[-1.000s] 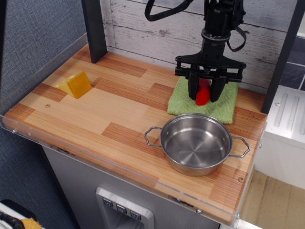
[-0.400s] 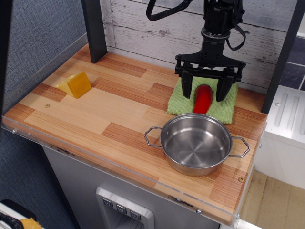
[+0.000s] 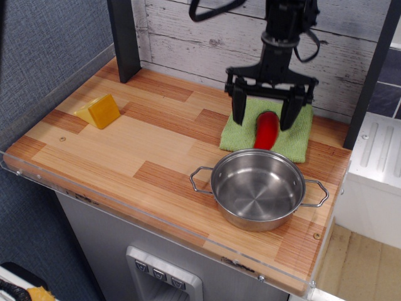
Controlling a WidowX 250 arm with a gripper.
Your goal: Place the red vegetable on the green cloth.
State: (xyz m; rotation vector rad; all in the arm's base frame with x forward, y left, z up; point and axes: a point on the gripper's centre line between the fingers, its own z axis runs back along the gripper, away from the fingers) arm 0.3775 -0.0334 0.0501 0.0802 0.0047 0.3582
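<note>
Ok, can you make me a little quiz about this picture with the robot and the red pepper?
1. True or false: the red vegetable lies on the green cloth.
2. Is the gripper open or shut?
3. What stands nearest the front edge: A) steel pot B) yellow wedge C) cloth?

Key: 1 true; 2 open, with its jaws spread either side of the vegetable; 3 A.

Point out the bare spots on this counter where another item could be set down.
Widest bare patch: mid-counter, between the yellow wedge and the steel pot. Also bare: the front-left edge strip, and the back strip from the dark post to the green cloth. Crowded: the right end, where the open gripper hangs over the red vegetable on the cloth, just behind the pot.
</note>
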